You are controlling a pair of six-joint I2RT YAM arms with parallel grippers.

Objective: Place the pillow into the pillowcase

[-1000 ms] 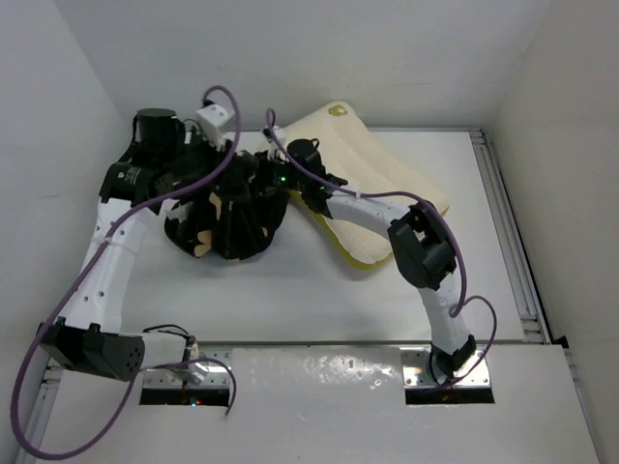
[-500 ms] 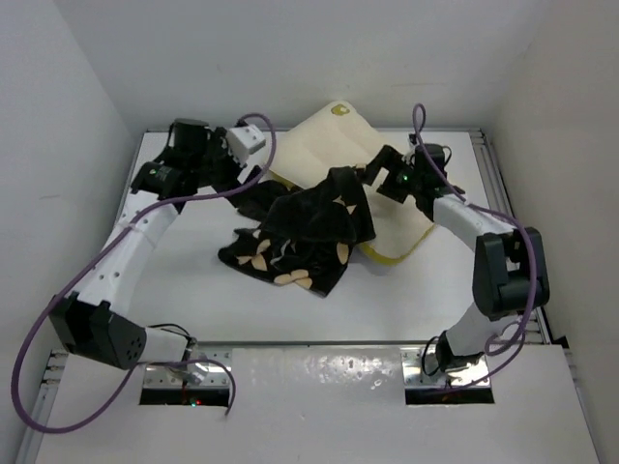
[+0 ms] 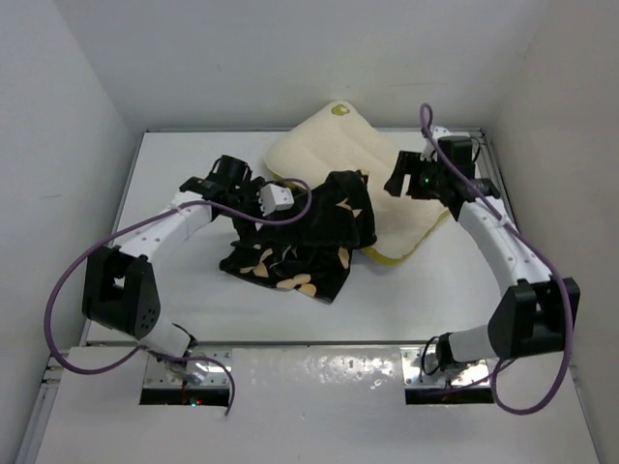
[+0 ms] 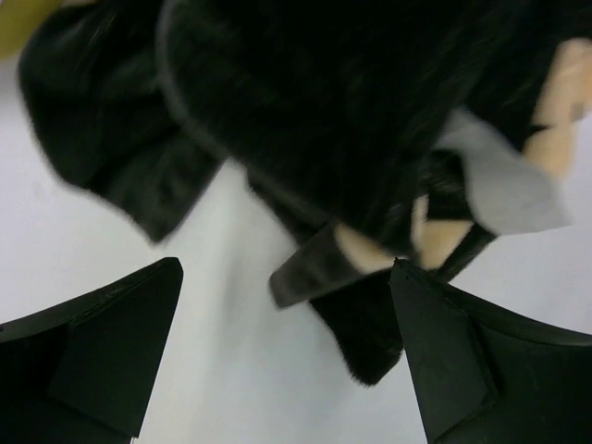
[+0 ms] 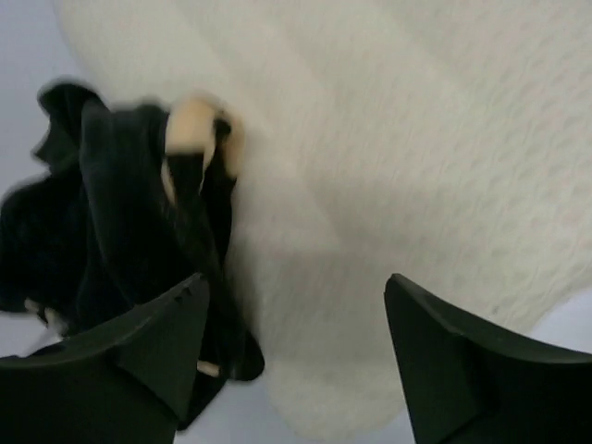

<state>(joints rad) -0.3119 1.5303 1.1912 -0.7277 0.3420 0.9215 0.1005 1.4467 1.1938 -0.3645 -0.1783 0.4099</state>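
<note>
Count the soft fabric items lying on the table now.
2. The pillow lies at the far middle of the table; the pillowcase lies crumpled just in front, overlapping the pillow's near left edge. Anything beneath them would be hidden.

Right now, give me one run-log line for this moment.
left gripper: open, at pillowcase | right gripper: open, over pillow | pillowcase: crumpled, overlapping pillow edge | pillow: not inserted
</note>
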